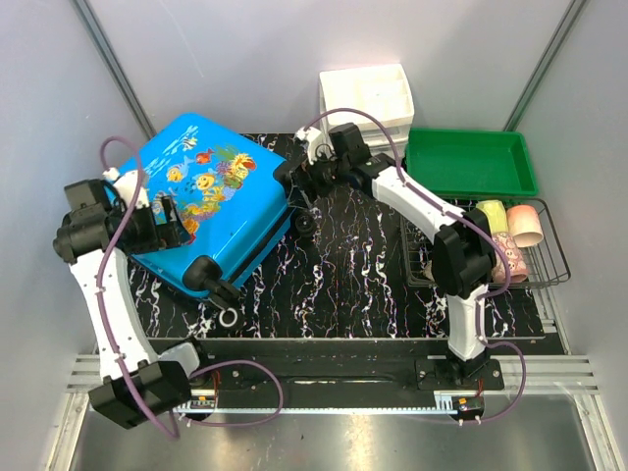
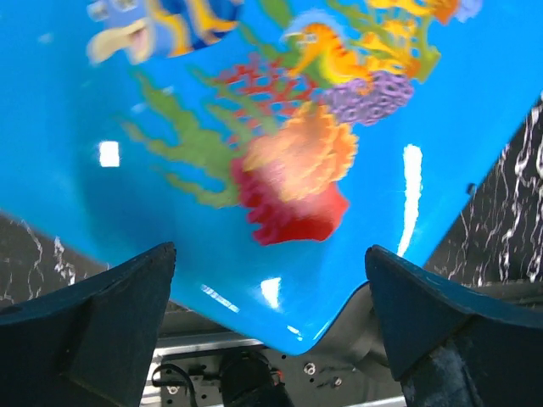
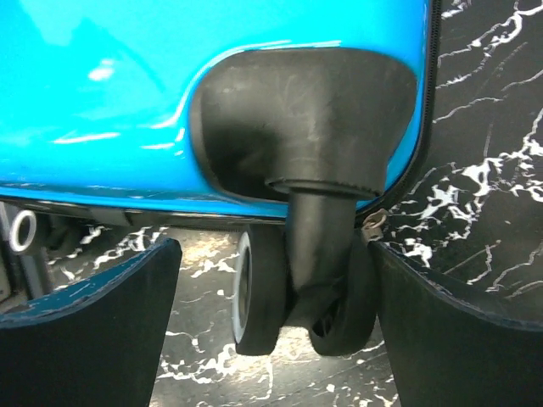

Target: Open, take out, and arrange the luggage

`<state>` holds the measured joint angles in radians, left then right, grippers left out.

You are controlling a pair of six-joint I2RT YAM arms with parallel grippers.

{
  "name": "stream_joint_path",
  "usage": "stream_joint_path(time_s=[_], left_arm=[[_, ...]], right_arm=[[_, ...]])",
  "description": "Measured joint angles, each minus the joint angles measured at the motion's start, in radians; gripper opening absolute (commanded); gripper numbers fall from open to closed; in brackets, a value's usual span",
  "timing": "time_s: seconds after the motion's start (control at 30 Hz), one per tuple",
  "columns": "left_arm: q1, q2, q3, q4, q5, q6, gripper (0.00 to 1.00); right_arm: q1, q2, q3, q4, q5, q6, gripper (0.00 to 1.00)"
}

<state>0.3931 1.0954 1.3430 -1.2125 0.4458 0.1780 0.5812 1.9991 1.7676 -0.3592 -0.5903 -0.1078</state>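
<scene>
On the left half of the black marbled table [image 1: 373, 275], the blue suitcase [image 1: 211, 196] is laid flat, printed lid up and apparently shut. The left gripper [image 2: 270, 248] is held wide open with nothing gripped, a rounded corner of the glossy shell lying between its fingers. The right gripper [image 3: 276, 244] is likewise spread open and empty, straddling a black caster wheel [image 3: 259, 292] at the case's right-hand corner. Slipping is judged the chief risk: little purchase is offered by the slick shell, so the case could be pushed or spun rather than opened. If the caster is pinched, it may swivel and the hold be lost.
</scene>
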Motion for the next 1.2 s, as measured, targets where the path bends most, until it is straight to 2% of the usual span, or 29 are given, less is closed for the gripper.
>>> stream_joint_path(time_s=[0.17, 0.23, 0.27, 0.33, 0.43, 0.6, 0.73, 0.87, 0.9, 1.0, 1.03, 1.13, 1.2], left_arm=[[0.156, -0.051, -0.046, -0.003, 0.017, -0.033, 0.99], [0.179, -0.047, -0.058, -0.005, 0.010, -0.042, 0.99], [0.182, -0.042, -0.063, -0.007, 0.006, -0.045, 0.99], [0.192, -0.006, -0.069, -0.007, -0.003, -0.049, 0.99], [0.211, 0.035, -0.074, -0.004, 0.010, -0.057, 0.99], [0.269, 0.101, -0.073, -0.006, 0.106, -0.050, 0.99], [0.290, 0.175, -0.046, -0.008, 0.172, -0.019, 0.99], [0.291, 0.276, -0.008, 0.043, 0.259, 0.003, 0.96], [0.290, 0.307, 0.005, 0.056, 0.288, 0.007, 0.96], [0.283, 0.409, 0.057, 0.080, 0.363, 0.011, 0.95], [0.277, 0.434, 0.073, 0.082, 0.373, 0.011, 0.95], [0.245, 0.511, 0.152, 0.080, 0.387, 0.021, 0.95], [0.225, 0.539, 0.198, 0.085, 0.374, 0.040, 0.95]], right_arm=[[0.023, 0.066, 0.084, -0.081, 0.083, -0.079, 0.94], [0.028, 0.080, 0.097, -0.105, 0.115, -0.101, 0.99], [0.031, 0.086, 0.100, -0.116, 0.133, -0.111, 0.95], [0.034, 0.102, 0.121, -0.144, 0.163, -0.130, 0.35], [0.034, 0.110, 0.144, -0.170, 0.165, -0.138, 0.02], [0.034, 0.104, 0.129, -0.161, 0.159, -0.135, 0.00], [0.036, 0.014, -0.031, -0.052, 0.163, -0.096, 0.00], [0.057, -0.155, -0.270, 0.038, 0.202, 0.002, 0.00], [0.066, -0.195, -0.319, 0.045, 0.215, 0.032, 0.22], [0.104, -0.289, -0.422, 0.041, 0.243, 0.113, 0.65], [0.117, -0.311, -0.441, 0.031, 0.250, 0.135, 0.85], [0.166, -0.361, -0.472, -0.040, 0.177, 0.113, 0.97], [0.216, -0.382, -0.470, -0.106, 0.152, 0.072, 0.98]])
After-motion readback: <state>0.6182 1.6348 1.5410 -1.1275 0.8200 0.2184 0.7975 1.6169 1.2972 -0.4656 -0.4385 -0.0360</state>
